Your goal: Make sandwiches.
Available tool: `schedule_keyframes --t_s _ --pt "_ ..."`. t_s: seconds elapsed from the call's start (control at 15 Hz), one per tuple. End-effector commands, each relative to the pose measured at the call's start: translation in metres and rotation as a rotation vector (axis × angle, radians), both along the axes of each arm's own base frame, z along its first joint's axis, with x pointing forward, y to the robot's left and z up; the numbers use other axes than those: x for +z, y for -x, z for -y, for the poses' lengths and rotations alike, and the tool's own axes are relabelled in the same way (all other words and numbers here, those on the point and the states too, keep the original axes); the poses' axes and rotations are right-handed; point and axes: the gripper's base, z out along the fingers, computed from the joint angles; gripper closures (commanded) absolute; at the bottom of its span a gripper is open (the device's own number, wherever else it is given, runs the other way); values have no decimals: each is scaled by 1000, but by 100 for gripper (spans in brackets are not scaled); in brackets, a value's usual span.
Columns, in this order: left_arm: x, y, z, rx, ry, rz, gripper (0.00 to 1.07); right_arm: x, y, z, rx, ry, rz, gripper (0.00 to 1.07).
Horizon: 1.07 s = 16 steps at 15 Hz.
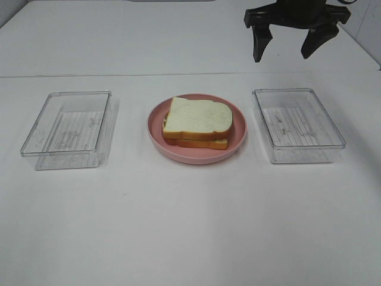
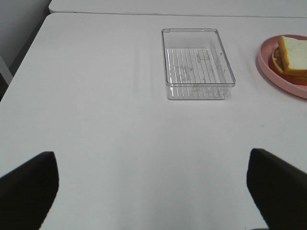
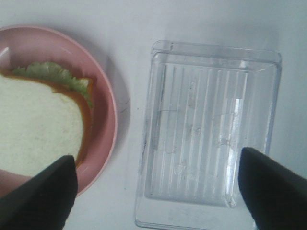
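Observation:
A stacked sandwich (image 1: 197, 121) of white bread with an orange-brown crust lies on the round pink plate (image 1: 237, 143) in the middle of the table. Green lettuce (image 3: 53, 74) peeks out from under its top slice (image 3: 33, 129) in the right wrist view. My right gripper (image 1: 286, 52) hangs open in the air behind the right clear tray (image 1: 297, 125), holding nothing. The left gripper (image 2: 151, 191) is open too, its dark fingertips (image 2: 29, 184) high over bare table near the left tray (image 2: 197, 69); it is out of the exterior high view.
Two clear plastic trays flank the plate, the left clear tray (image 1: 68, 128) and the right one, each with nothing in it. The right tray (image 3: 211, 129) lies below my right gripper's camera. White table surface stretches in front of the plate.

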Motion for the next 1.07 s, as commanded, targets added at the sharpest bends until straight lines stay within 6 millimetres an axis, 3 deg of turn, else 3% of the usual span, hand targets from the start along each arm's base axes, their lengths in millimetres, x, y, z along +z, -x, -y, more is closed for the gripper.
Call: schedule_keyframes --t_s 0.07,0.33,0.53,0.67,0.73,0.8,1.0,1.07 --pt "0 3 0 -3 -2 27 4 4 5 32 -74 36 -99 18" --pt "0 3 0 -3 -2 27 4 5 -1 85 -195 14 -100 19" --pt "0 3 0 -3 -2 27 4 5 10 84 -163 18 -128 19" --pt "0 3 0 -3 -2 27 4 10 41 86 -162 15 -175 25" --pt "0 3 0 -3 -2 27 4 15 62 87 -172 13 -195 25" --pt "0 3 0 -3 -2 27 4 25 102 89 -183 9 -215 26" --pt "0 3 0 -3 -2 27 4 29 157 93 -196 10 -239 26" --pt "0 3 0 -3 -2 27 4 37 217 97 -203 1 -201 26"
